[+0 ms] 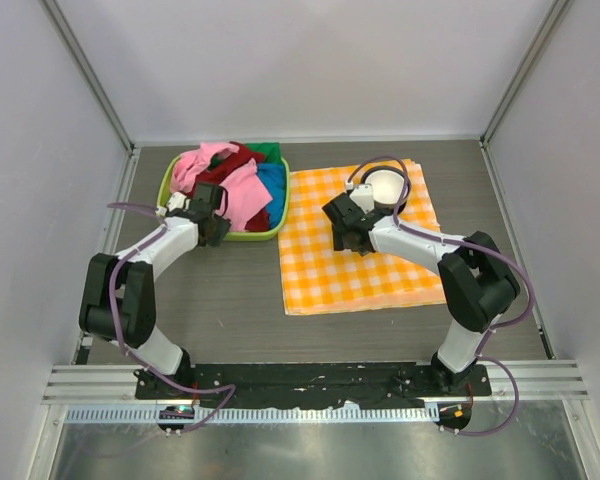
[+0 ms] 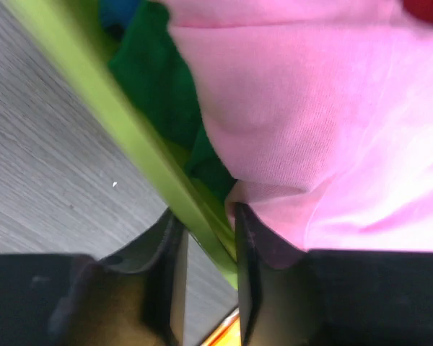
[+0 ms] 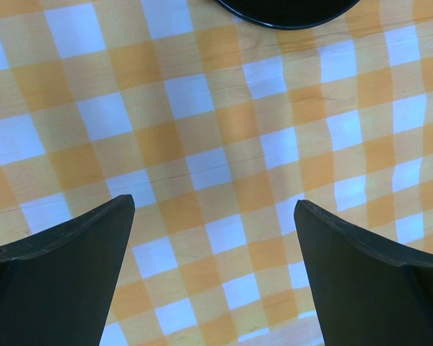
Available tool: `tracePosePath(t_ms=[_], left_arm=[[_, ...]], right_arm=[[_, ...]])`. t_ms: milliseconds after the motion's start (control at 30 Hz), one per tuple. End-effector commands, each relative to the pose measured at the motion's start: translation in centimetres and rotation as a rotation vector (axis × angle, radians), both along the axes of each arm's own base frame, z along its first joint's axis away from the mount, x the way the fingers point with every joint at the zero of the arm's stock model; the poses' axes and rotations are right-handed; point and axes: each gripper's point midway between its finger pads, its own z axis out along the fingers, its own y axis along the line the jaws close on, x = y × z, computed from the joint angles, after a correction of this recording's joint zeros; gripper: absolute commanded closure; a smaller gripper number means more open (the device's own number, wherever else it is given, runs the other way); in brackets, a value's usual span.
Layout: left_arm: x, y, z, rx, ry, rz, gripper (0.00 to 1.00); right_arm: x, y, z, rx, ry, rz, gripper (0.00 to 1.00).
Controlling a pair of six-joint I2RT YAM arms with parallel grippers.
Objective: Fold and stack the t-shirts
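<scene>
The t-shirts lie heaped in a lime-green basket at the back left. A light pink one is on top, with dark red, green and blue around it. My left gripper is at the basket's near rim. In the left wrist view its jaws straddle the rim, narrowed but with a gap. One finger presses the pink shirt's edge, beside green cloth. My right gripper hovers open over the checked cloth, holding nothing.
The orange-and-white checked cloth is spread flat right of the basket. A white bowl-shaped thing with a dark rim sits on its far part, and its dark edge shows at the top of the right wrist view. Grey walls enclose the table.
</scene>
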Motion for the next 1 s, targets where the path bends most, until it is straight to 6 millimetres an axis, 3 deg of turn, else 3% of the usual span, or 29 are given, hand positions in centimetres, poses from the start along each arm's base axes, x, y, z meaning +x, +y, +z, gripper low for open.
tracePosePath(t_ms=[0,33,167,300,367,467,500,567,600,767,900,967], left_arm=[[0.2,1.3,0.9,0.051,-0.028,0.031,0.88],[0.4,1.4,1.0,0.049,-0.027,0.033,1.0],[1.6,1.7,2.6,0.068,-0.055,0.008,1.0],[3.0,2.2,4.2,0.095,-0.036,-0.131,1.0],[4.1,3.6,5.6,0.116,-0.036,-0.15,1.0],[4.3,6.0,5.0,0.12,0.023,-0.216,1.0],[4.2,8.5,4.7,0.105,0.043,-0.178,1.0],[4.4,9.4,4.0,0.057,0.053,-0.23,1.0],[4.1,11.1,3.7,0.04,0.071,-0.206,1.0],[3.5,15.4,2.1,0.11,0.165,-0.231,1.0],[2.6,19.6,1.6,0.141,0.207,-0.123,1.0],[1.9,20.0,1.1,0.111,0.241,-0.09,0.95]], right_arm=[[0.3,0.7,1.4,0.028,-0.057,0.004,0.0],[0.3,0.7,1.4,0.026,-0.056,0.006,0.0],[0.0,0.9,1.4,0.023,-0.061,0.008,0.0],[-0.1,1.1,1.5,0.022,-0.063,0.018,0.0],[-0.1,1.3,1.6,0.025,-0.065,0.023,0.0],[-0.2,1.4,1.7,0.022,-0.066,0.028,0.0],[-0.2,1.4,1.8,0.023,-0.068,0.031,0.0],[-0.3,1.6,1.9,0.03,-0.074,0.034,0.0],[-0.3,1.6,1.9,0.033,-0.071,0.036,0.0],[-0.2,2.7,1.8,0.064,-0.074,0.055,0.0],[-0.3,3.4,1.5,0.07,-0.071,0.072,0.0],[-0.4,3.8,1.3,0.072,-0.066,0.088,0.0]])
